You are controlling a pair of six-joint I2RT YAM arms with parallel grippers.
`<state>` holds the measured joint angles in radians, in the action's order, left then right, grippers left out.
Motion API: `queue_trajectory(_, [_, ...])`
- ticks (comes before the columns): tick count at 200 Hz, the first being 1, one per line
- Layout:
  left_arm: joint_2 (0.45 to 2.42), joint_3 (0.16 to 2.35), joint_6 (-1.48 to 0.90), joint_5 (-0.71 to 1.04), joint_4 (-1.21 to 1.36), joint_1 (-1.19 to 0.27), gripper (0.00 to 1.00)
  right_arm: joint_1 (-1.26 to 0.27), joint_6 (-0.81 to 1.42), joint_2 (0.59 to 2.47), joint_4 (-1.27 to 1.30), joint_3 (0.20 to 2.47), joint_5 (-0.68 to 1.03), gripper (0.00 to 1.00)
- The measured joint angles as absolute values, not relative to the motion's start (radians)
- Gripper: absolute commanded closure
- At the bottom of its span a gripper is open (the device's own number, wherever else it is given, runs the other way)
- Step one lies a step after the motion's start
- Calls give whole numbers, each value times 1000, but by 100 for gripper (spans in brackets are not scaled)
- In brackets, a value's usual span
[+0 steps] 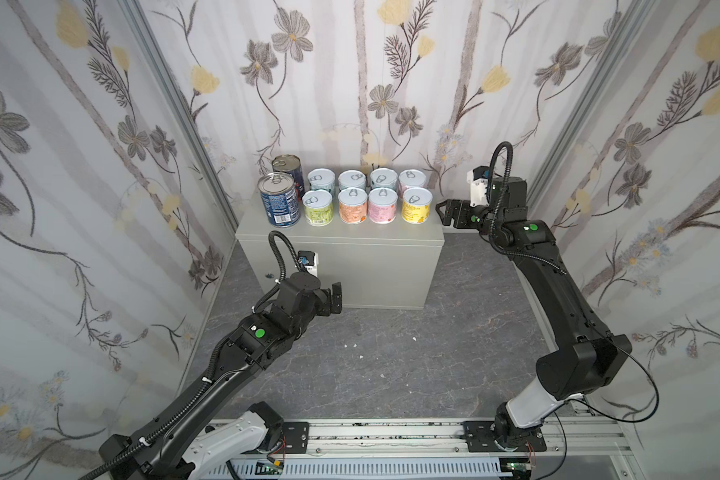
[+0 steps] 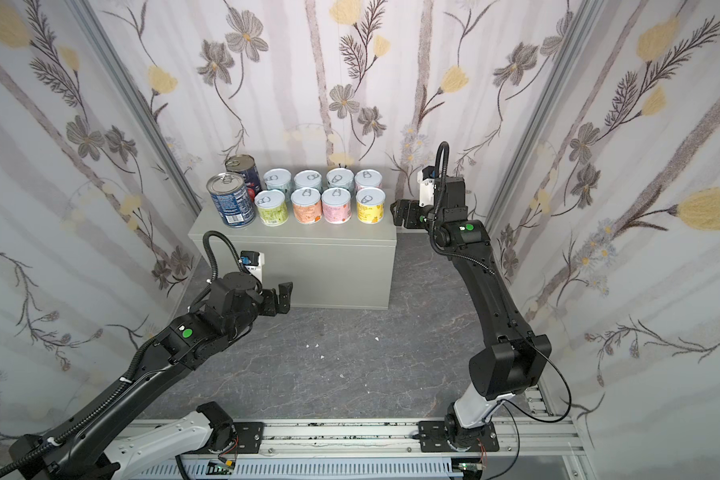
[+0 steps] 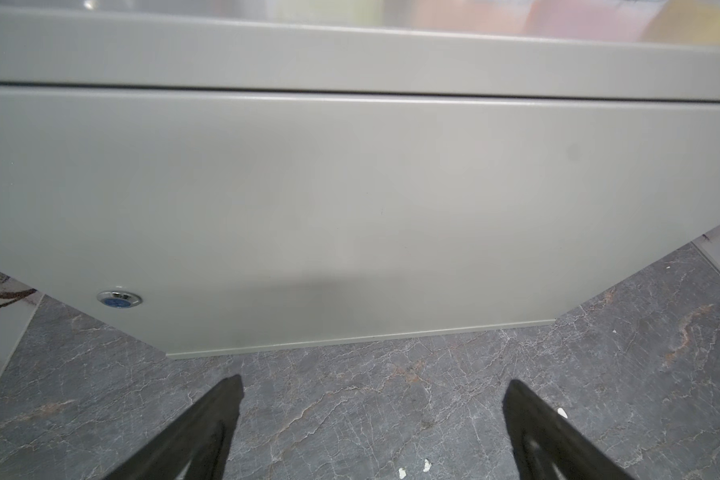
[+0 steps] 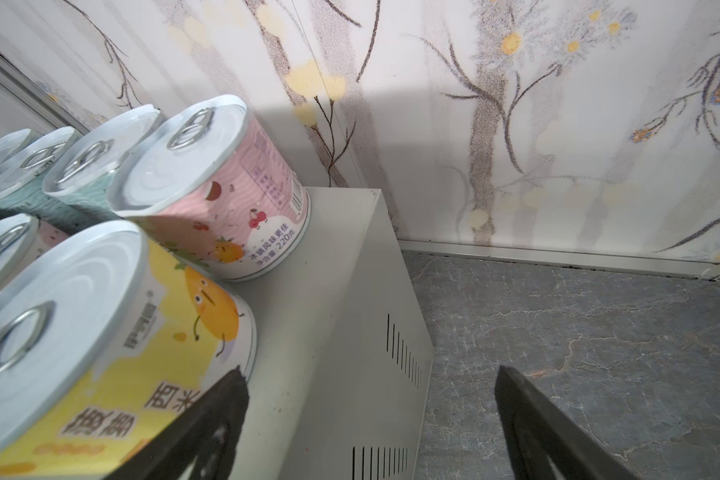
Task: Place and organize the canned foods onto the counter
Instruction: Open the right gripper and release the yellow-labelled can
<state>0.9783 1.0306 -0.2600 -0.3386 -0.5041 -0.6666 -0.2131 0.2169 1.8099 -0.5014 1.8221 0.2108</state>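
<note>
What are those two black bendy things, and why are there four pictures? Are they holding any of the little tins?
Those are two robot arms, each ending in a pincer called a gripper. Two pictures look down on everything from above. Two come from little cameras on the wrists: the left one faces the front of the grey counter, the right one sees the yellow can close up. Ten cans stand in two rows on the counter: two tall blue, eight short pastel. The left gripper and right gripper are both open, holding nothing.
</note>
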Motion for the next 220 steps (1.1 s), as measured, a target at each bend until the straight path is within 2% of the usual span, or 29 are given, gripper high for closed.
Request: queue_trajectory(220, [961, 982, -258, -336, -476, -666, 0, -274, 182, 1862, -554, 1880, 148, 6])
